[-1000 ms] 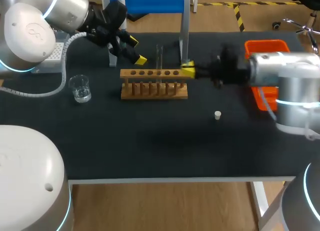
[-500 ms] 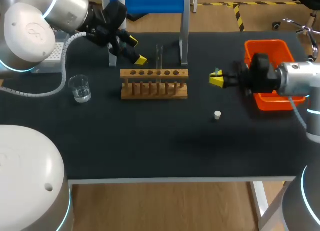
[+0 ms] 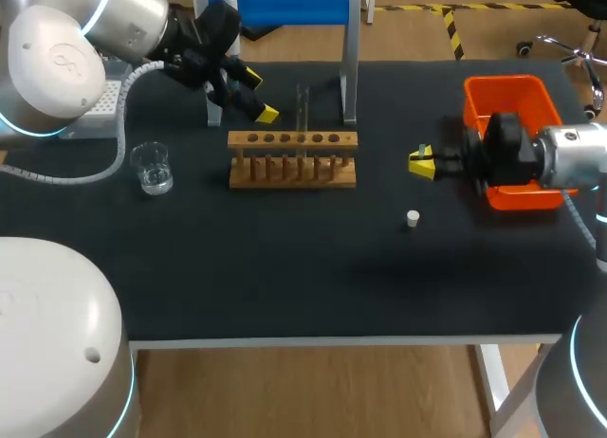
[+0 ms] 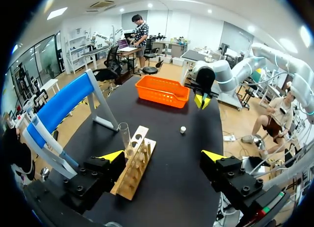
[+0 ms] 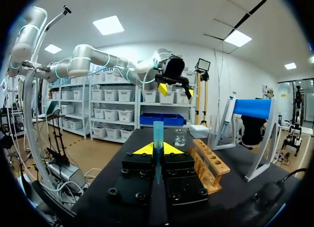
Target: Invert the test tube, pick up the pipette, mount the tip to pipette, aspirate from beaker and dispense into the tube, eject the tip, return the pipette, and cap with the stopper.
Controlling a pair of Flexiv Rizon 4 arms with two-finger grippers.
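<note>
Right pincer (image 5: pixel 157 149) — clamping blue tube (image 5: pixel 158 130).

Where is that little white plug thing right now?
In the head view, the white stopper lies loose on the black table, right of the wooden rack and a little nearer the front edge than the right gripper, touching neither.

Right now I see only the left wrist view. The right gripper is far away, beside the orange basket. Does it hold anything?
Observer: Yes. The right wrist view shows the right gripper shut on a slim bluish tube, which is held upright.
Operator: Thank you. And where is the beaker? I cannot find it.
Observer: The head view shows the beaker on the table, on the robot's left of the wooden rack and apart from it.
</note>
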